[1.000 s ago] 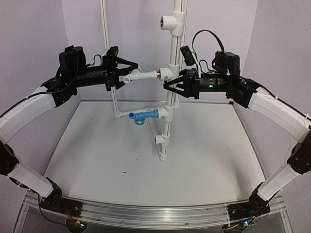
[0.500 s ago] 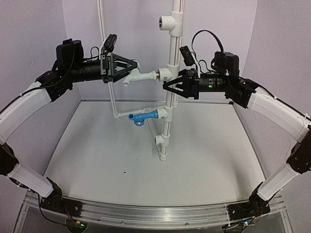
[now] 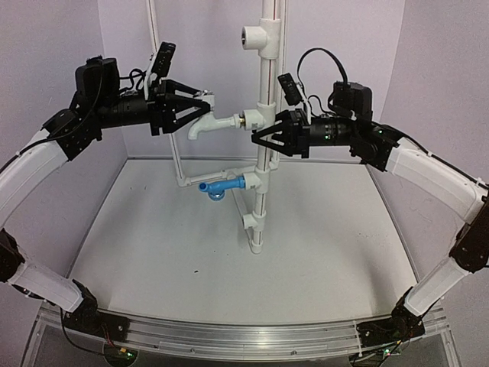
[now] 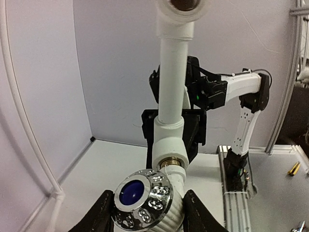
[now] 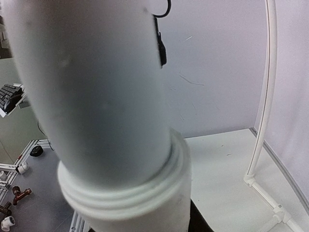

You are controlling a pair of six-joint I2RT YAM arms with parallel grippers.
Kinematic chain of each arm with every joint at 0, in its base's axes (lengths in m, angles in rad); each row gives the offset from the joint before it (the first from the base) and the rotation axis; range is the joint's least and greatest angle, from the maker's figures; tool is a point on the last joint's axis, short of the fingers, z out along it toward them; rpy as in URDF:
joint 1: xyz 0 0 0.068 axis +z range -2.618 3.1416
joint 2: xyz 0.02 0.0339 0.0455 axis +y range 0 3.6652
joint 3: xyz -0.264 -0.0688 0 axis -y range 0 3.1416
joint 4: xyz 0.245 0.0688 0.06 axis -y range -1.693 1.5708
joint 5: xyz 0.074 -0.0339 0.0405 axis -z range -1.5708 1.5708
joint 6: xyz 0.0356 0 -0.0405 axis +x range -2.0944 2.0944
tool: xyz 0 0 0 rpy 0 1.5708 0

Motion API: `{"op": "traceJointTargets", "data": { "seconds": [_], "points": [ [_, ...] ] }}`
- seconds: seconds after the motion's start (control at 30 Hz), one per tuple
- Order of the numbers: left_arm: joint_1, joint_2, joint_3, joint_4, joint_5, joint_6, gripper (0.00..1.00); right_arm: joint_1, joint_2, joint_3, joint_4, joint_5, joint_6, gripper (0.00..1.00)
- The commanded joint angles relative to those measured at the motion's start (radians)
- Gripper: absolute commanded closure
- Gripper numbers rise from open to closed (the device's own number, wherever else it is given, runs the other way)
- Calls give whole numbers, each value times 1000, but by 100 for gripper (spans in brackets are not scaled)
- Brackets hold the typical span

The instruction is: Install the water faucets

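The white faucet point(image 3: 205, 122) sticks out left from a T fitting point(image 3: 256, 118) on the upright white pipe point(image 3: 266, 69), its spout mouth pointing down. My left gripper point(image 3: 205, 109) is shut on its knob end. In the left wrist view the chrome cap with a blue centre point(image 4: 141, 198) sits between my fingers point(image 4: 99, 217), with brass thread point(image 4: 171, 162) showing at the fitting. The blue faucet point(image 3: 218, 187) sits in the lower fitting. My right gripper point(image 3: 263, 136) is shut on the upright pipe, which fills the right wrist view point(image 5: 96, 96).
A free T fitting point(image 3: 256, 34) sits high on the pipe. A thin white tube frame point(image 3: 179, 164) stands behind on the left. The pipe's foot point(image 3: 254, 243) rests on the white table. Purple walls close in the back and sides.
My left wrist has turned and risen with the white faucet, whose spout has swung round to point down. The pipe has leaned slightly left. My right gripper keeps its hold.
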Motion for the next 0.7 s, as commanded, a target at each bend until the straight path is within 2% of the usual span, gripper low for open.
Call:
{"op": "traceJointTargets", "data": {
  "seconds": [0.0,0.13,0.33,0.57,0.67],
  "points": [
    [13,-41,41,-145,42,301,66,-32,3,49,-28,-12,153,100],
    [5,-31,66,-171,57,333,57,-36,9,54,-28,7,156,100],
    [-12,-24,105,-220,107,296,44,-52,16,66,-27,17,165,100],
    [-28,-17,142,-244,115,258,41,-66,16,63,-26,3,160,100],
    [-33,-9,145,-177,57,167,40,-66,9,51,-25,-12,135,100]
  ]
}}
